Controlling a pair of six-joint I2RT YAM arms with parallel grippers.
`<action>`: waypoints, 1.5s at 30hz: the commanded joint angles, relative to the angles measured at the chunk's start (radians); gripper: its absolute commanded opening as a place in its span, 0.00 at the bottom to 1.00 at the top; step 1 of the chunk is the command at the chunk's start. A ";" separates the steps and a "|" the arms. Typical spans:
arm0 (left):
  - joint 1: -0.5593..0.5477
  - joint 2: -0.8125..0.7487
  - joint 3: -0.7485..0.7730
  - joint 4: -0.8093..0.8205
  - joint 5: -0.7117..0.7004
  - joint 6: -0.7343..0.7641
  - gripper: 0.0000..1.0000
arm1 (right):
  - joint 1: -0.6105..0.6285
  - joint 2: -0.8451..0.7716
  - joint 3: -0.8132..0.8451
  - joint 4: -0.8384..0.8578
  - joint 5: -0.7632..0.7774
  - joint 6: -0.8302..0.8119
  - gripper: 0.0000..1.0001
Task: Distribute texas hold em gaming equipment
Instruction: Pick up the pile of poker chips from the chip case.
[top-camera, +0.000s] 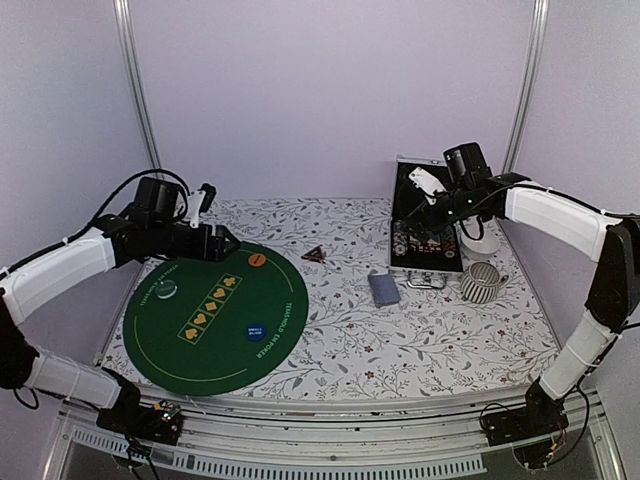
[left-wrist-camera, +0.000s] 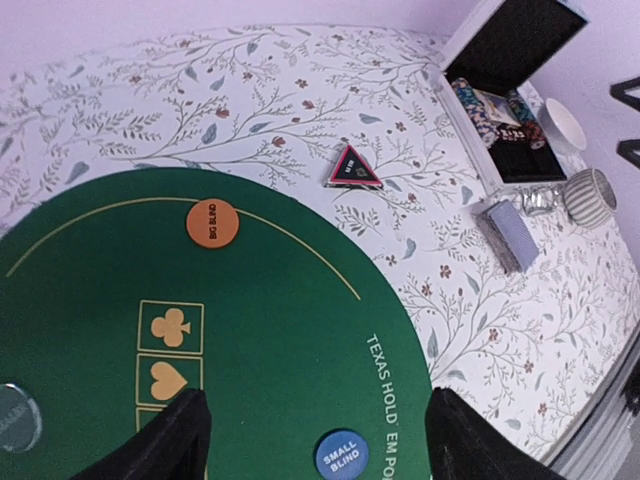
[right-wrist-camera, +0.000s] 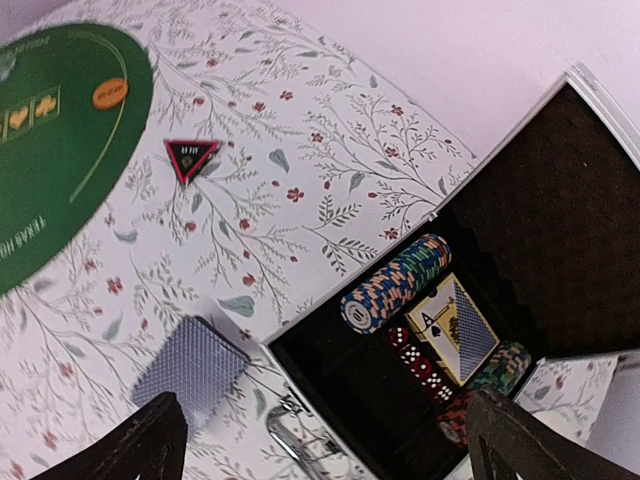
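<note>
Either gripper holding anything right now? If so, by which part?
Nothing is held. The left gripper is open and empty over the green poker mat. The right gripper is open and empty above the open case.

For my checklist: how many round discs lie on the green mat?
3: orange disc at the far edge, blue disc at the near right, pale disc at the left. The left arm may hide more.

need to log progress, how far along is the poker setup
Done: the orange disc and blue disc lie on the green mat. In hand: nothing; the left gripper hangs open over the mat, the right gripper open above the case. Left: the triangular marker and card deck lie on the tablecloth off the mat, and the chips sit in the case.
</note>
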 joint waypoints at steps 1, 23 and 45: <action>-0.014 -0.119 0.035 -0.153 -0.013 0.022 0.91 | -0.061 0.044 0.000 0.033 -0.184 -0.432 0.99; 0.147 -0.094 -0.064 -0.009 0.002 0.126 0.98 | -0.116 0.396 0.042 0.298 -0.098 -1.008 0.75; 0.167 -0.072 -0.071 -0.004 0.028 0.130 0.98 | -0.099 0.530 0.079 0.319 -0.042 -1.012 0.46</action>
